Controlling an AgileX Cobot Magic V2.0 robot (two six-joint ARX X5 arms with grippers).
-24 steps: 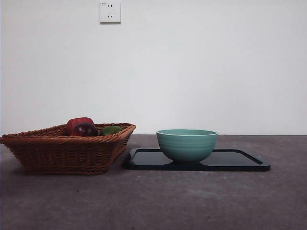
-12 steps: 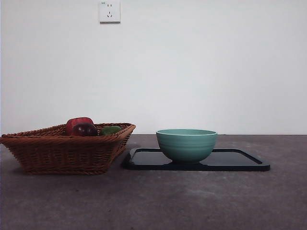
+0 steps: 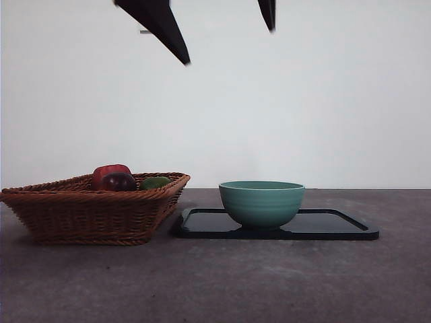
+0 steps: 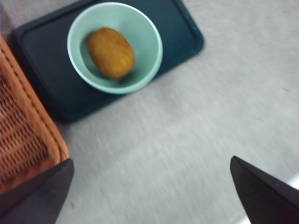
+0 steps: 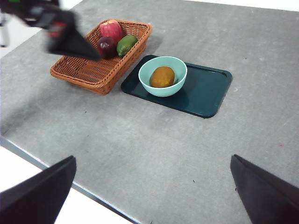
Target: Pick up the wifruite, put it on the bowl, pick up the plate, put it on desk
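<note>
The orange-brown wifruite (image 4: pixel 111 52) lies inside the teal-green bowl (image 4: pixel 145 70). It also shows there in the right wrist view (image 5: pixel 162 76). In the front view the bowl (image 3: pixel 262 202) hides it. The bowl stands on a dark flat plate (image 3: pixel 337 226) on the grey desk (image 3: pixel 222 282). My left gripper (image 4: pixel 151 159) is open and empty, high above the desk beside the bowl. Its two black tips (image 3: pixel 229 47) hang at the top of the front view. My right gripper (image 5: pixel 153 157) is open and empty, high over the desk's near edge.
A brown wicker basket (image 3: pixel 87 212) stands left of the plate. It holds a red fruit (image 5: pixel 111 30), a dark red-purple fruit (image 5: pixel 106 45) and a green one (image 5: pixel 126 44). The left arm (image 5: pixel 60 32) shows blurred above the basket.
Two black jaw tips have come into the top of the front view, where none showed before. The bowl, plate and basket have not moved.
</note>
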